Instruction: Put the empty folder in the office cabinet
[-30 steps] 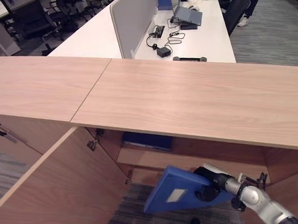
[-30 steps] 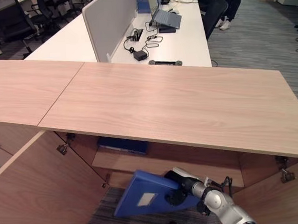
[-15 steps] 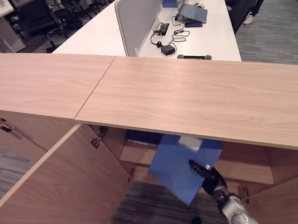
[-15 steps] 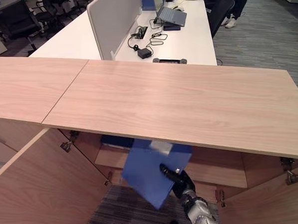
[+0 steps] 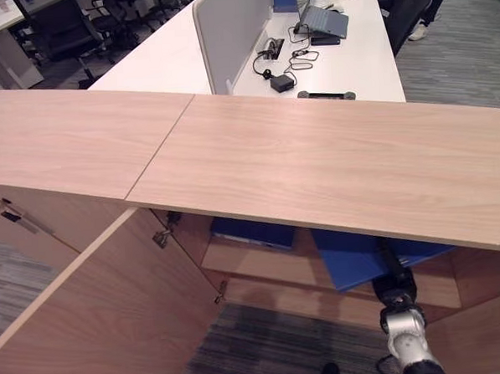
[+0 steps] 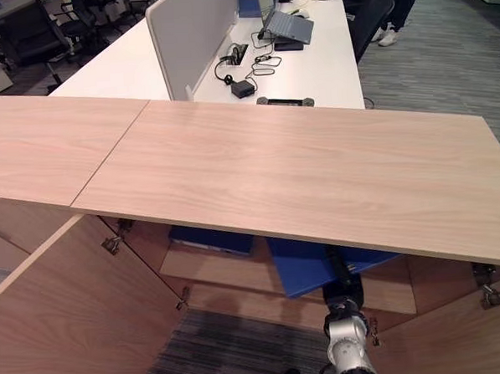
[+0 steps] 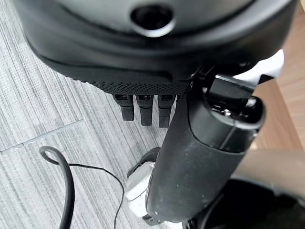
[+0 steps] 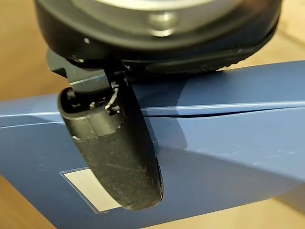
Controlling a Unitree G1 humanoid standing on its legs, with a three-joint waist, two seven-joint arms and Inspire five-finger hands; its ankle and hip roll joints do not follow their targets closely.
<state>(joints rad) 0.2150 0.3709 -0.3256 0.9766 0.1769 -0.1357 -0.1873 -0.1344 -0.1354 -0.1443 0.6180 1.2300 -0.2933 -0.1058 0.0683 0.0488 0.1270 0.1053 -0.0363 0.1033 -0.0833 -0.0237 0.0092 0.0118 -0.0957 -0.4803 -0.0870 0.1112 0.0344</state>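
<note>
- Cabinet door [image 5: 98,321]: light wood, swung open at lower left, hinges visible at its inner edge.
- Left hand [image 7: 143,107]: seen in left wrist view, hanging over grey striped carpet [image 7: 43,109]; fingers straight, relaxed, holding nothing.
- Office cabinet [image 5: 315,150]: long light-wood top in two panels, seam left of centre; interior open below, with a wooden shelf [image 5: 262,262] inside.
- Second blue folder [image 5: 252,233]: lay flat on the shelf, left part of the opening, mostly hidden under the cabinet top.
- White desk [image 5: 184,48]: stood behind the cabinet, with a grey divider screen [image 5: 229,29] upright along it; black cables and adapter [image 5: 277,72] and a laptop [image 5: 321,20] lay on the side right of the screen.
- Empty folder [image 5: 354,253]: blue, held tilted in the cabinet opening above the shelf, right of the second blue folder, front edge jutting out past the cabinet top; white label [image 8: 90,191] on its face in right wrist view.
- Right hand [image 5: 394,271]: reached up into the opening from lower right; thumb pressed on the folder's face in right wrist view, gripping the empty folder.
- Person [image 5: 425,2]: dark legs and a white shoe, far right at the back, beside a black chair [image 5: 400,16].
</note>
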